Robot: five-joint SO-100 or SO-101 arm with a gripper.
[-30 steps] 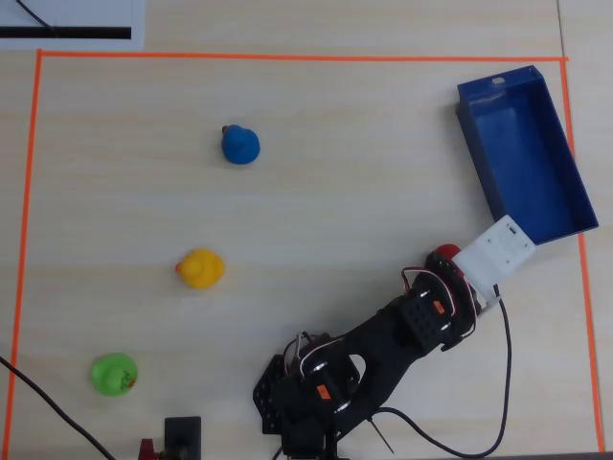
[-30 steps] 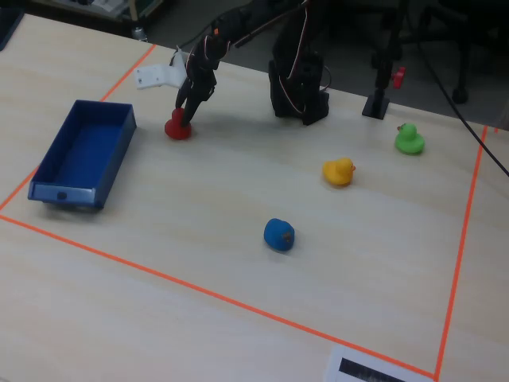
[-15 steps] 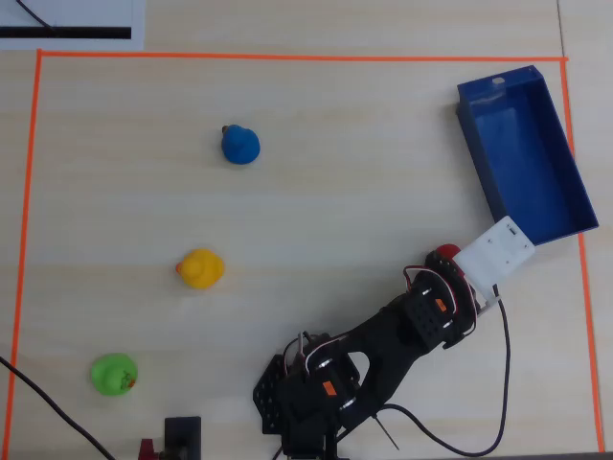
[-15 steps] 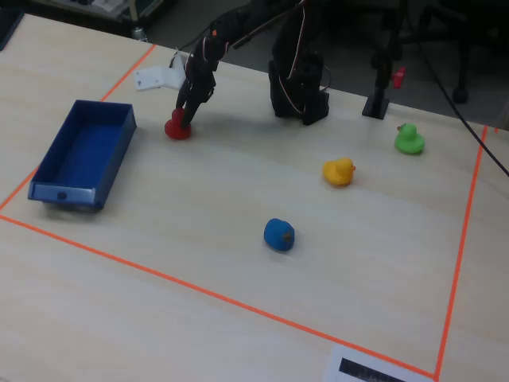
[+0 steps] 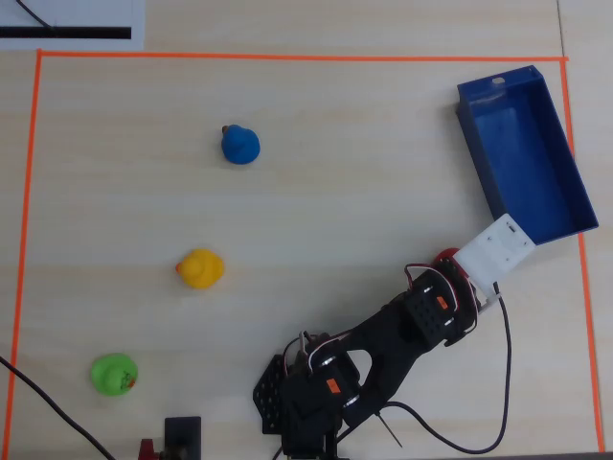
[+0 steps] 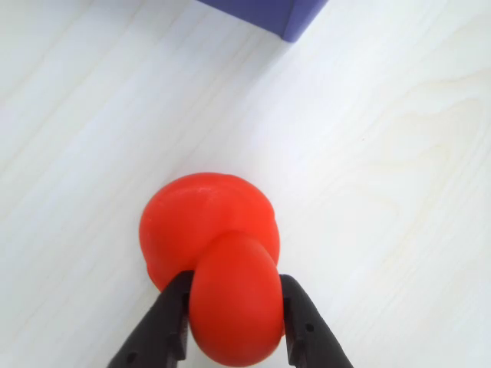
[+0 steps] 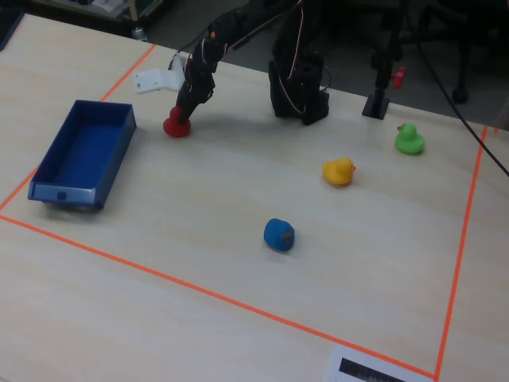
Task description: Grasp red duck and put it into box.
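On the pale wooden desk [image 7: 238,183], the black two-finger end effector [image 6: 234,326] is closed tightly around the head of the small glossy red toy duck [image 6: 215,261], which sits just beside the near end of the long dark blue box [image 5: 525,153].

In the overhead view the arm's white wrist plate covers nearly all of the red duck [image 5: 445,255]; only a sliver of red shows at its edge, and the gripper itself is hidden beneath. In the wrist view the bottom edge cuts off the gripper [image 6: 234,326], and the duck's head hides the inner faces of its fingers [image 6: 165,326]. The box [image 6: 265,13] shows there only as one corner at the top edge. In the fixed view the gripper [image 7: 181,118] can be seen with its fingers down at the red duck's head.
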